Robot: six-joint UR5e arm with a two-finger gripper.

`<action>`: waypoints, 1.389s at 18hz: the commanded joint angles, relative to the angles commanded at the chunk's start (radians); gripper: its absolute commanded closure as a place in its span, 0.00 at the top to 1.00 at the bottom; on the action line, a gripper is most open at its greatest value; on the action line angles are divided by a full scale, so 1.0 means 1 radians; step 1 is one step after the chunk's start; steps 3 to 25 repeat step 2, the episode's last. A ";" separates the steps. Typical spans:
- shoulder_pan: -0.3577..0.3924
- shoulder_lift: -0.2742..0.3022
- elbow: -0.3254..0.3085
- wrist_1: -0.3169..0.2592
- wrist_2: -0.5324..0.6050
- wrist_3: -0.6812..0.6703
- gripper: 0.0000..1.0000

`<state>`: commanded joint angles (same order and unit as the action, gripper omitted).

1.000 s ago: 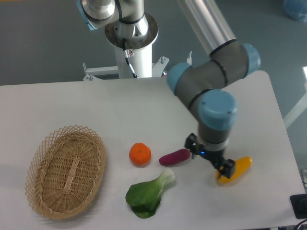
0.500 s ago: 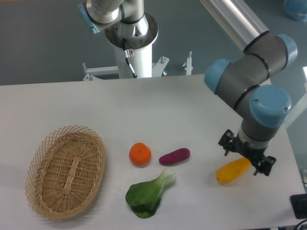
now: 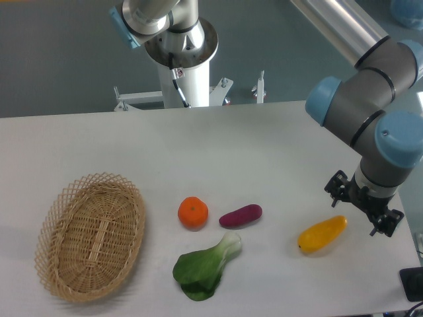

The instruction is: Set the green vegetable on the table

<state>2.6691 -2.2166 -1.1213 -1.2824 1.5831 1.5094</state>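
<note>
The green vegetable (image 3: 203, 267), with dark green leaves and a pale stem, lies flat on the white table (image 3: 264, 152) near the front edge, below the orange. My gripper (image 3: 364, 206) hangs at the far right, well away from the vegetable, just right of a yellow oblong vegetable. It holds nothing that I can see. Its fingers are in sight below the wrist, and the jaws stand wide open.
A wicker basket (image 3: 90, 234) sits at the left. An orange (image 3: 193, 212) and a purple oblong vegetable (image 3: 240, 215) lie mid-table. A yellow oblong vegetable (image 3: 322, 234) lies at the right. The arm's base (image 3: 180, 49) stands behind the table.
My gripper has moved right, from over the left end of the yellow vegetable to the table's right edge. The green vegetable has not moved.
</note>
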 joint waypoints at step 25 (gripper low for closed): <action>-0.002 0.000 0.000 0.000 0.002 -0.002 1.00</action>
